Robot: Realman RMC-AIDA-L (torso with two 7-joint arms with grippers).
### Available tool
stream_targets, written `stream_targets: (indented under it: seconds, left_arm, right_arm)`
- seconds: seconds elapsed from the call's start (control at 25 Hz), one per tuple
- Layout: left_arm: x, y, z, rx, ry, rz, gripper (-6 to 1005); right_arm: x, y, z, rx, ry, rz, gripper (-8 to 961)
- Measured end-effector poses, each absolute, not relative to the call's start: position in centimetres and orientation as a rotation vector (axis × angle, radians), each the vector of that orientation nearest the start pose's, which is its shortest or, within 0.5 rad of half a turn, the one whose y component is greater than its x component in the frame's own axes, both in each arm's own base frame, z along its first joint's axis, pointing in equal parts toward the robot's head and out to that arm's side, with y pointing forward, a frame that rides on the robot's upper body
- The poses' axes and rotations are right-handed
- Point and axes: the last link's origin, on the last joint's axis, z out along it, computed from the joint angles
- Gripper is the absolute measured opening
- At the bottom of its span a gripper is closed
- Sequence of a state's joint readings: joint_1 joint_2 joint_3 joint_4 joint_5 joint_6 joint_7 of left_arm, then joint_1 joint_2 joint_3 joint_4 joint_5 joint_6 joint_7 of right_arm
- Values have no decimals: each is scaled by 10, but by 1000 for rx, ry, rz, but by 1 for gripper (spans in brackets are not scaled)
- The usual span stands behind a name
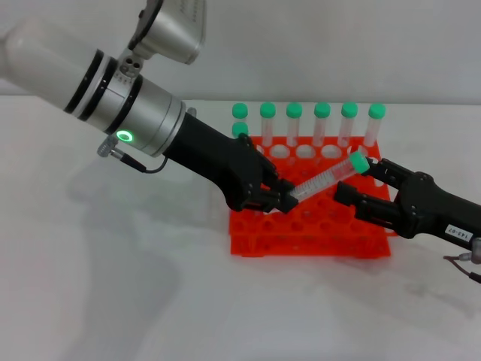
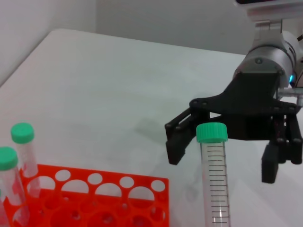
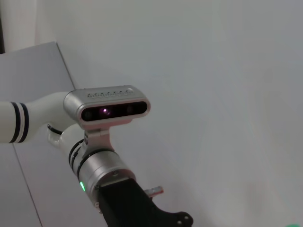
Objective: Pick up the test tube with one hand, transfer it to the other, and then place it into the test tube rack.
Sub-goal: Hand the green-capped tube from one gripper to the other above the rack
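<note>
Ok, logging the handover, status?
Left gripper shut on test tube above rack. Right gripper open around the cap end. Nothing in the way.

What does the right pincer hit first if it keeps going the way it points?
Probably the green screw cap of the clear plastic test tube held by the left pincer; the right pincer is open around it.
</note>
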State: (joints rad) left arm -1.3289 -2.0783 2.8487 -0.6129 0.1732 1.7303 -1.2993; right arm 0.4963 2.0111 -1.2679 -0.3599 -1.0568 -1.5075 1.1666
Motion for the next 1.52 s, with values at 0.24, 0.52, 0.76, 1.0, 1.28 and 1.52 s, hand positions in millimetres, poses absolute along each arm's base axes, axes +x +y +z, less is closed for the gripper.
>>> stream_targets:
  seconds: [0.24, 0.52, 0.76, 1.0, 1.28, 1.52]
  left_arm:
    - [-119, 408, -14, -3159, -198, -150, 181]
    - [-116, 411, -22, -3156, -187, -127, 181]
    - [-111, 410, -25, -3167, -175, -132, 181]
    - [-112, 412, -25, -3157, -182, -127, 181]
    - [-112, 413, -25, -3148, -185, -128, 181]
    - [-111, 411, -29, -3164, -183, -133, 181]
  right_arm:
    - [232, 325, -17, -2491, 623, 1269, 824]
    - [227, 326, -20, -2498, 617, 1280, 776]
    - [224, 330, -22, -2503, 612, 1276, 725]
    - [225, 333, -24, -2502, 612, 1241, 660]
    - [224, 335, -24, -2500, 608, 1229, 626]
    - [222, 339, -25, -2498, 608, 1217, 481]
